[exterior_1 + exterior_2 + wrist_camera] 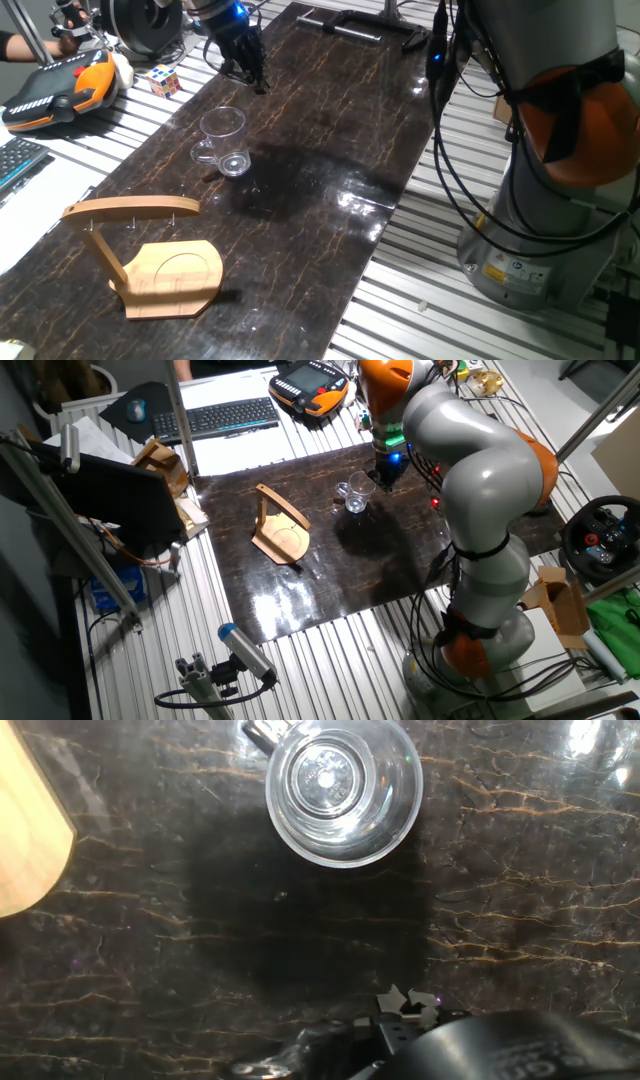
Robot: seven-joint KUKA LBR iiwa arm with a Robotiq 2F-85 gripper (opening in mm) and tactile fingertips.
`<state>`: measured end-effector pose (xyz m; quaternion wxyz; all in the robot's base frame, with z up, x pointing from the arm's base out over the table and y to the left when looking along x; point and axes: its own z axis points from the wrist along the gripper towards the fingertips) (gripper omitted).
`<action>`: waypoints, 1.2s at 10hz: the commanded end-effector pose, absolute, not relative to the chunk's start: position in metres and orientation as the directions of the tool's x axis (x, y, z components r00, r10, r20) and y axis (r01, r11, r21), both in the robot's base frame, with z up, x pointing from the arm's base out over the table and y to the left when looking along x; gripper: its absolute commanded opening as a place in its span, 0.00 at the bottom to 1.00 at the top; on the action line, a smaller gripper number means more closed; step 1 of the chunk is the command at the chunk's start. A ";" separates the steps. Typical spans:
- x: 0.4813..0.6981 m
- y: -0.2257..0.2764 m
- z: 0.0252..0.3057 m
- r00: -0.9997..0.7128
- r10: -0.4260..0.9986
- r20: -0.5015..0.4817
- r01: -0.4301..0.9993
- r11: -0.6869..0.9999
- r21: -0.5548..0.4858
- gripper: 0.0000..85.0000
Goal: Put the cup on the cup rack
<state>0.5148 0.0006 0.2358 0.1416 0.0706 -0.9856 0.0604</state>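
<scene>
The cup (pixel 225 140) is a clear glass mug that stands upright on the dark marble-pattern table (pixel 330 130), its handle toward the left. It also shows in the other fixed view (pixel 355 493) and from above in the hand view (pixel 340 785). The wooden cup rack (pixel 150 250) stands nearer the front, with small hooks under its top bar; it also shows in the other fixed view (pixel 280 525), and only its base edge (pixel 25 820) in the hand view. My gripper (pixel 258 82) hovers behind the cup, apart from it, fingers together and empty. It also shows in the other fixed view (pixel 386 472) and the hand view (pixel 405 1005).
A Rubik's cube (pixel 165 80), an orange teach pendant (pixel 60 85) and a keyboard (pixel 15 160) lie left of the table. A black metal frame (pixel 350 25) lies at the table's far end. The arm's base (pixel 540 200) and cables stand on the right.
</scene>
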 end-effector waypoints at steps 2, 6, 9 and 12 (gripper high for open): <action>0.515 0.001 0.236 -0.951 -0.118 0.287 -0.152 0.983 -0.100 0.02; 0.515 0.001 0.236 -0.954 -0.104 0.282 -0.140 0.984 -0.111 0.02; 0.515 0.001 0.236 -0.954 -0.110 0.278 -0.140 0.986 -0.091 0.01; 0.515 0.001 0.236 -0.961 -0.070 0.266 -0.064 0.997 0.031 0.01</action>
